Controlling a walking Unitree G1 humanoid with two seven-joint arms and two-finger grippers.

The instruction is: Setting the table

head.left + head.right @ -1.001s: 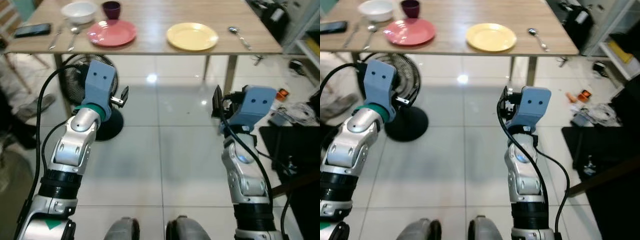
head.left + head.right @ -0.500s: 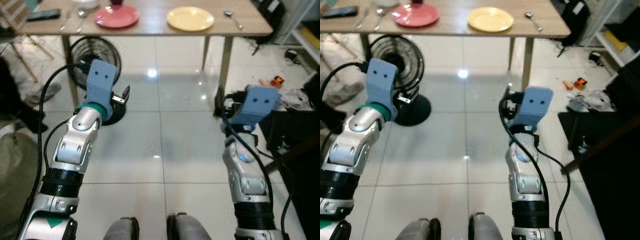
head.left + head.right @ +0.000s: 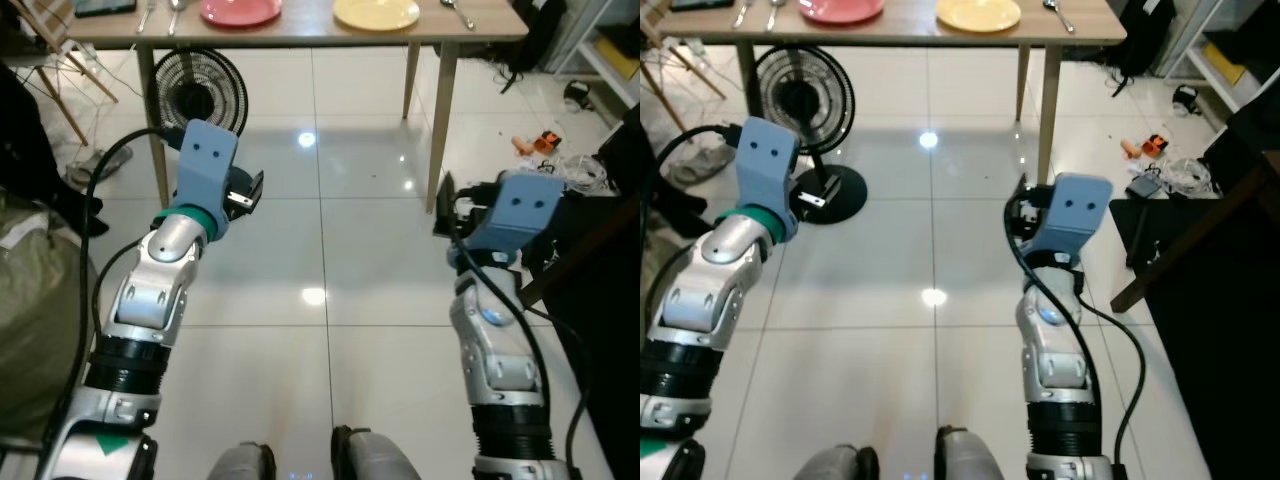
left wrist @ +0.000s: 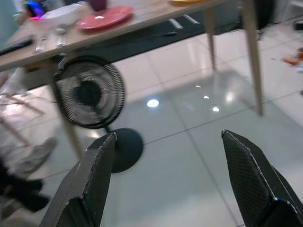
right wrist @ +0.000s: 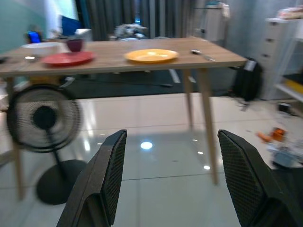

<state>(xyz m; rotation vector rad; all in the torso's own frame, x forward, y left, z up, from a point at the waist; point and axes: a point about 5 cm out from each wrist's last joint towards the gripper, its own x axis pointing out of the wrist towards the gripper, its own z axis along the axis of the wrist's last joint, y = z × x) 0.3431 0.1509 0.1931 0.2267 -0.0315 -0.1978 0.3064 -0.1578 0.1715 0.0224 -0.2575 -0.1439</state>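
Observation:
A wooden table stands far ahead at the top of the eye views. On it lie a red plate, a yellow plate and a spoon; a white bowl and a dark cup sit behind the red plate. Both arms are raised over the tiled floor, well short of the table. My left gripper is open and empty, its fingers wide apart. My right gripper is open too, with nothing between its fingers.
A black standing fan stands on the floor under the table's left end. A dark bag and small clutter lie at the right, beside dark furniture. A greenish sack and a wooden chair leg are at the left.
The whole view has pulled back from the table, which has slid to the top edge, with more floor in front. Both arms hold the same raised pose, grippers still open.

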